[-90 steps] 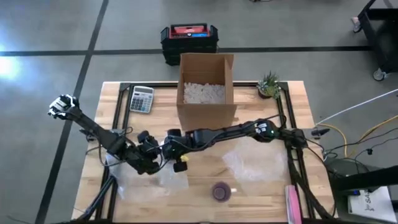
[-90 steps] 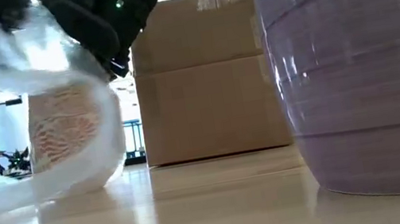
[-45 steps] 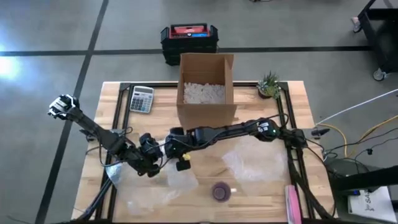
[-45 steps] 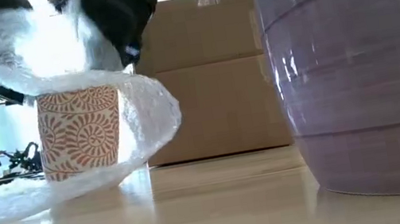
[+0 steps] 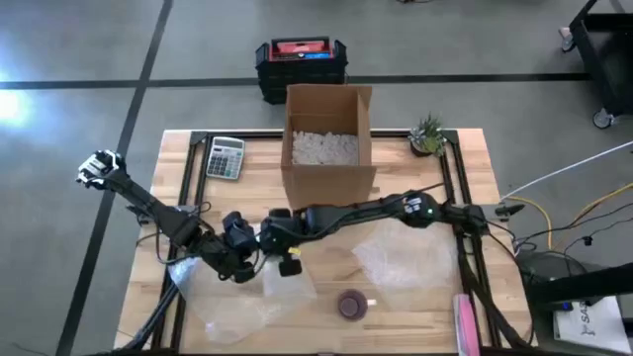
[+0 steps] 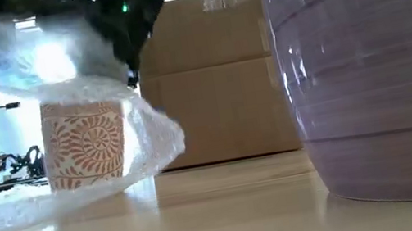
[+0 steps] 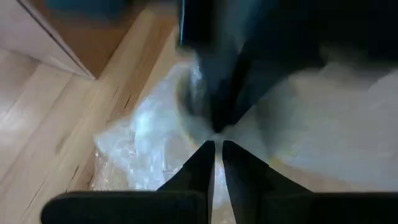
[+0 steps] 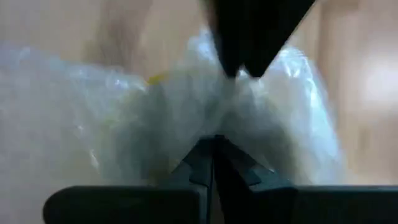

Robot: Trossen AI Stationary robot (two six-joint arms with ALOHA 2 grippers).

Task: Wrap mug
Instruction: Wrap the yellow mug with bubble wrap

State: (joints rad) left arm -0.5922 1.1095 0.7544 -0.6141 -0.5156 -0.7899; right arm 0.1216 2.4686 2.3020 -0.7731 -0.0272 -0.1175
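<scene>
**A:** From overhead, what step was in hand?

**B:** The draping, by my reading. The left gripper (image 5: 243, 259) and the right gripper (image 5: 273, 240) met just beside each other over the front-left of the table (image 5: 435, 297), both above a sheet of bubble wrap (image 5: 232, 302). The mug was hidden under them in that view. A second sheet (image 5: 406, 259) and a purple cup (image 5: 351, 305) lay apart to the right, with the cardboard box (image 5: 329, 138) behind.

**A:** And level with the table?

**B:** The patterned mug (image 6: 86, 143) stood upright on the wrap, with the sheet (image 6: 42, 75) arched over its rim from the dark grippers above. The purple cup (image 6: 373, 72) filled the near right.

**A:** The left wrist?

**B:** Its fingers (image 7: 202, 165) were pressed nearly together, seemingly pinching the film (image 7: 140, 140), with the other arm's dark bulk directly ahead.

**A:** The right wrist?

**B:** Fingers (image 8: 205, 158) closed to a point on bunched wrap (image 8: 124, 124), the opposite gripper straight across.

**A:** What did the next move call for?

**B:** Probably carrying the held edge down the mug's far side and tucking it under, without tipping the mug.
</scene>
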